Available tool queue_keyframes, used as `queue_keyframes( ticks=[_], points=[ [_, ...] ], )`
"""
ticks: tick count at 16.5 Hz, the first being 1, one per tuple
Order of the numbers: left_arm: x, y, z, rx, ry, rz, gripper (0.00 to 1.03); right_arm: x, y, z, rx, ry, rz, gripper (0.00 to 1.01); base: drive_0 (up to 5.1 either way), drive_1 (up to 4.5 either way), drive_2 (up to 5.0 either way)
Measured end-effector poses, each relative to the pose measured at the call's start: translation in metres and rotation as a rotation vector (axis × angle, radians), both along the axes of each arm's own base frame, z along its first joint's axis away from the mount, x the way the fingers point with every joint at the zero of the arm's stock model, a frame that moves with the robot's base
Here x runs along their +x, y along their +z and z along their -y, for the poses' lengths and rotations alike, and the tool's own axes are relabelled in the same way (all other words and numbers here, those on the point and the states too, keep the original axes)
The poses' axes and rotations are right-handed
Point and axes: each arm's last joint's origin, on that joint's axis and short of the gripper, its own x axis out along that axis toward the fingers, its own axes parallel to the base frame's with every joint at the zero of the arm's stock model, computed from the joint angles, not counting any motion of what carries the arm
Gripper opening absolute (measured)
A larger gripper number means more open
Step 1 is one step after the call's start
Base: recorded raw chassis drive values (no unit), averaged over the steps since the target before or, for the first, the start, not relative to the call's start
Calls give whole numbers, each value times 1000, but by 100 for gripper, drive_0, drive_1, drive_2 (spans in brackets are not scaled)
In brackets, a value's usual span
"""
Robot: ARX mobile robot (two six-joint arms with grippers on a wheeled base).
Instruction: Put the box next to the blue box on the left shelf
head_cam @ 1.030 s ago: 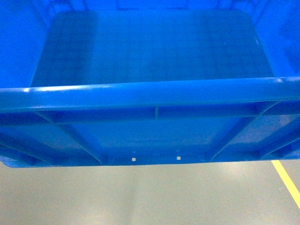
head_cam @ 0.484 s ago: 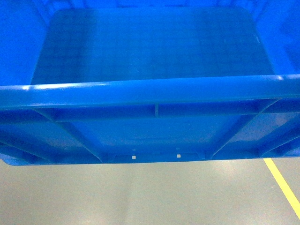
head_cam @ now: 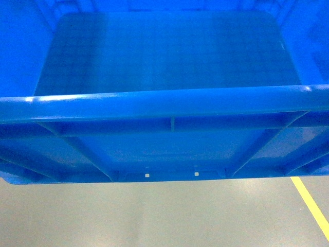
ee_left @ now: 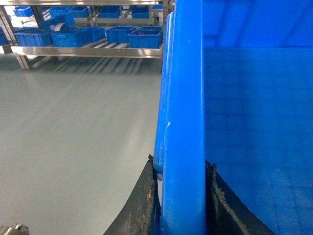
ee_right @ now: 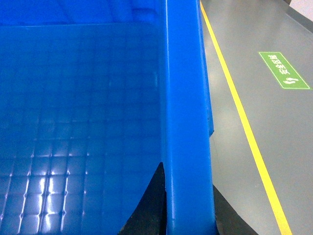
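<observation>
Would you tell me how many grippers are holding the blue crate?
2: the left gripper clamps the crate on its left rim, the right gripper on its right rim.

Warehouse: crate racks [ee_left: 88,46], floor lines [ee_right: 242,122]

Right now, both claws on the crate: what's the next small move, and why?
Probably keep both grips and roll toward the shelf. The crate hangs above bare floor, with the left claw clamping one rim and the right claw the other. The shelf of blue bins sits far across the floor in the left wrist view, so lowering now would seem premature.
</observation>
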Motion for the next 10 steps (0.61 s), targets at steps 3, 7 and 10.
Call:
queue_keyframes(
  ticks=[3,7,10],
  points=[
    [0,0,0,-1,0,4,17,0,0,0,1,0,5,8,-2,398,-402],
    [0,0,0,0,0,1,17,0,0,0,0,0,0,8,-2,398,-402],
    [0,0,0,0,0,1,17,0,0,0,0,0,2,8,0,407,-407]
  ],
)
